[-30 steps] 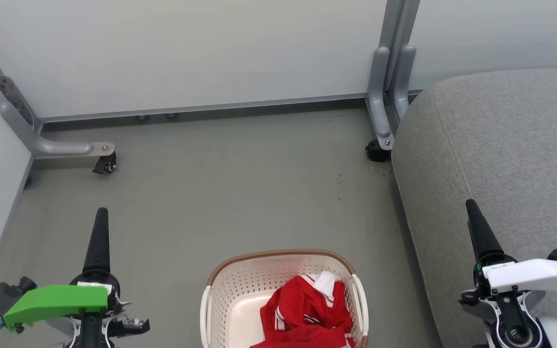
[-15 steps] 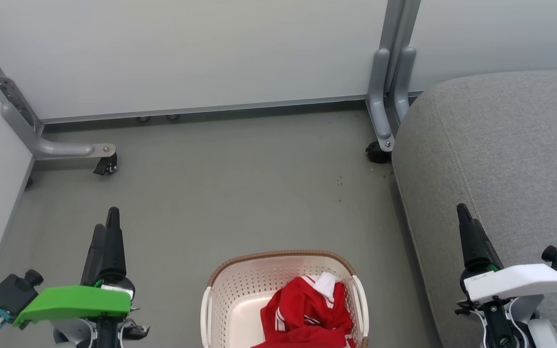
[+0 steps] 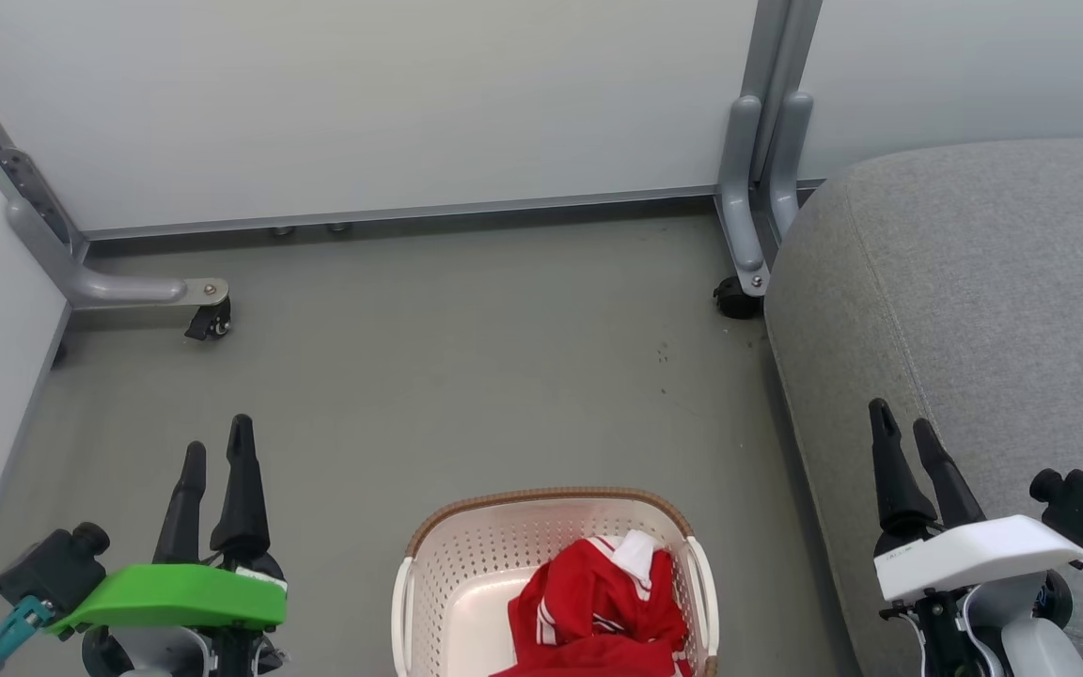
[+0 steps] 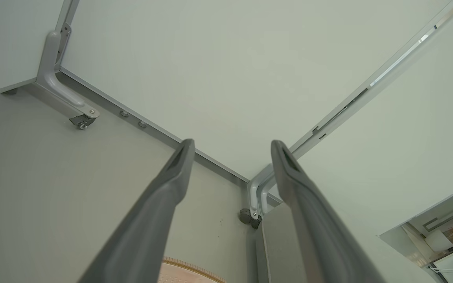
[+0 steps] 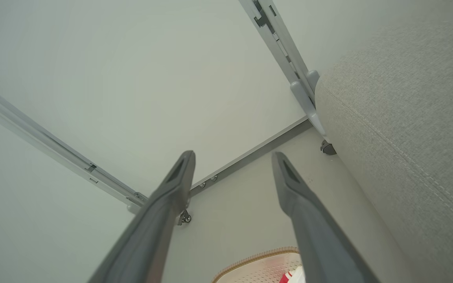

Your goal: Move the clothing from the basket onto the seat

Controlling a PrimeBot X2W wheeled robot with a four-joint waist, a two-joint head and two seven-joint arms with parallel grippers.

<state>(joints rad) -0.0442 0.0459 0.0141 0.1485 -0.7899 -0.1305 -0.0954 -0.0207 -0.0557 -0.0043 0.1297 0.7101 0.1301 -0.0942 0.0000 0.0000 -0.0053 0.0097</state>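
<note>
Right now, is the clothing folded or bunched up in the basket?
Bunched: the clothing lies crumpled in the basket, toward its right side.

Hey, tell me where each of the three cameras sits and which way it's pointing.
Head view: on the head, facing forward and down at the floor, basket, clothing and seat; left gripper and right gripper, both open, show low.
Left wrist view: on the left wrist, looking along the left fingers toward the partition corner.
Right wrist view: on the right wrist, looking along the right fingers, seat alongside.
Shared: all three catch the basket's brown rim.
</note>
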